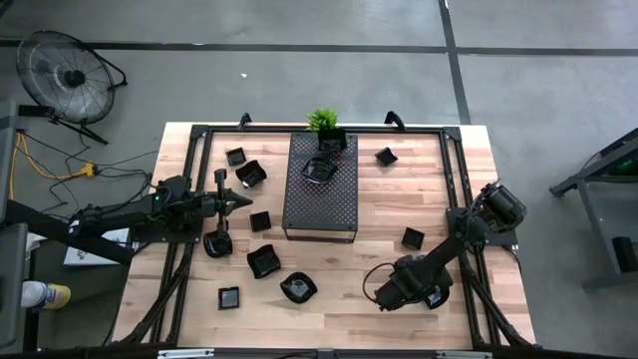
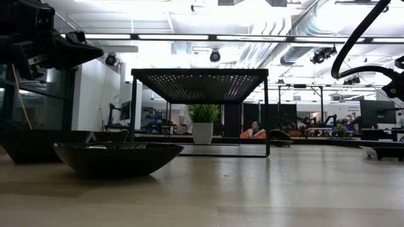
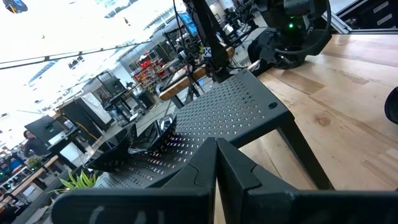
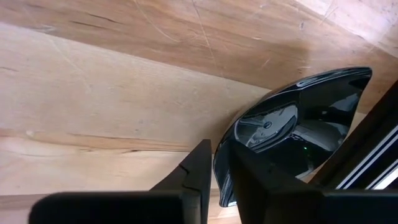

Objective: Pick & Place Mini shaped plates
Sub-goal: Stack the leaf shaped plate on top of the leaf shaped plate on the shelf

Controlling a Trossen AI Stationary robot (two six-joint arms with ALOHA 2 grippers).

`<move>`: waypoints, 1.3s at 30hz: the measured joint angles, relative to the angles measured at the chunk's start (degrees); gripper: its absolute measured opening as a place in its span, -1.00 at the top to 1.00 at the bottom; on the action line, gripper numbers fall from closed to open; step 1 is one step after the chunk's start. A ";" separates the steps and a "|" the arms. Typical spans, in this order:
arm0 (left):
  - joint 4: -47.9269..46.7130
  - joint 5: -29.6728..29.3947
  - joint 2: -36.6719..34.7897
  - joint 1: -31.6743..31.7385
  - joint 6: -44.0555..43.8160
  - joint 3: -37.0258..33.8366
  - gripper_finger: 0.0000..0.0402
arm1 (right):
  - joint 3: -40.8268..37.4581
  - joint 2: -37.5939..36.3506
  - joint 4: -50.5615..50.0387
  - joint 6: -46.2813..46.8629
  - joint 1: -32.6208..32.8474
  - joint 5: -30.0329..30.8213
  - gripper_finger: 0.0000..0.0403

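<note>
Your left claw (image 1: 242, 202) hangs closed and empty over the bench's (image 1: 478, 179) left side, among scattered glossy black mini plates (image 1: 263, 261). The perforated tray (image 1: 321, 194) carries two plates (image 1: 319, 169). Your right claw (image 4: 217, 168) pinches a rounded plate's rim (image 4: 292, 134) at the bench's front right.

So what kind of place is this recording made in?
Most likely a robotics lab or workshop: a wooden table on a bare concrete floor, a floor fan beside it, and more benches and a seated person behind.
</note>
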 joint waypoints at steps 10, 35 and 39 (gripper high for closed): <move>0.00 -0.02 -0.02 0.01 0.00 0.00 0.99 | 0.02 -0.07 -0.07 -0.82 0.00 -0.27 0.98; 0.00 -0.02 0.00 0.00 0.00 -0.01 0.99 | 7.60 -0.04 -2.17 -20.99 0.01 3.32 1.00; 0.00 -0.02 -0.02 0.00 0.00 -0.01 0.99 | 9.91 -0.04 -3.34 -27.96 0.26 3.45 1.00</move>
